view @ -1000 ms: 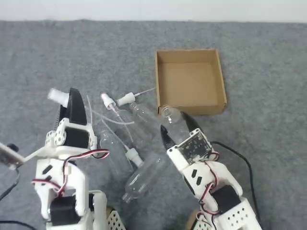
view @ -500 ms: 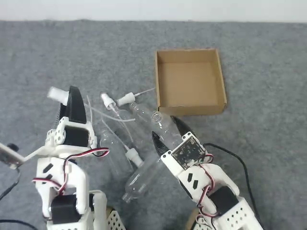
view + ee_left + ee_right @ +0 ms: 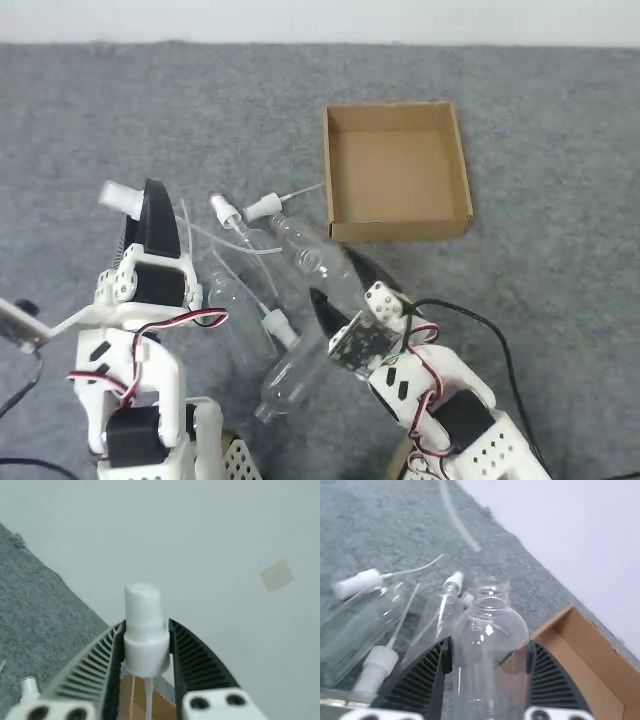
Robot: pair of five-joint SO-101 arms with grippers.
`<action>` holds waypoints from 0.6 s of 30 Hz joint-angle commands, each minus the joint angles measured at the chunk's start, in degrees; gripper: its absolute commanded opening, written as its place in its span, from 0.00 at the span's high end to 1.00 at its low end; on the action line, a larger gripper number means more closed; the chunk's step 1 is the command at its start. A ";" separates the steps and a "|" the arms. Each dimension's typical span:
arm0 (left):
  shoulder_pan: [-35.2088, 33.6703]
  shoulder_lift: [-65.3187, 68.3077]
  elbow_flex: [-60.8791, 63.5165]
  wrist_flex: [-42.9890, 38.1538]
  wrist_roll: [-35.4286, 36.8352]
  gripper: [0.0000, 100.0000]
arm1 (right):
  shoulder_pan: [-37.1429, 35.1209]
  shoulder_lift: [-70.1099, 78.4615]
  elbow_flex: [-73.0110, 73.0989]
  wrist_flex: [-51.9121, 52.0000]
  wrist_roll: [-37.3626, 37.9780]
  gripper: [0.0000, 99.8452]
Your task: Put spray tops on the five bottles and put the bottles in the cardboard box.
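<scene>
My L tool (image 3: 145,627) is clenched on a spray top (image 3: 143,602), well apart from the box (image 3: 398,170). My R tool (image 3: 488,652) grasps a bottle (image 3: 491,617) nearer the box, neck out past the tips; the top sits on its far-from-box side.

Nothing legible anywhere; the plain brown cardboard box (image 3: 395,170) bears no print; marks on the small dark circuit board (image 3: 362,340) at the right arm's wrist are too small to read.
</scene>
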 commanded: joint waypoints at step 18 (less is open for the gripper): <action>8.18 -0.18 -0.31 1.58 -2.99 0.99 | -1.89 -1.27 0.97 1.36 2.55 0.89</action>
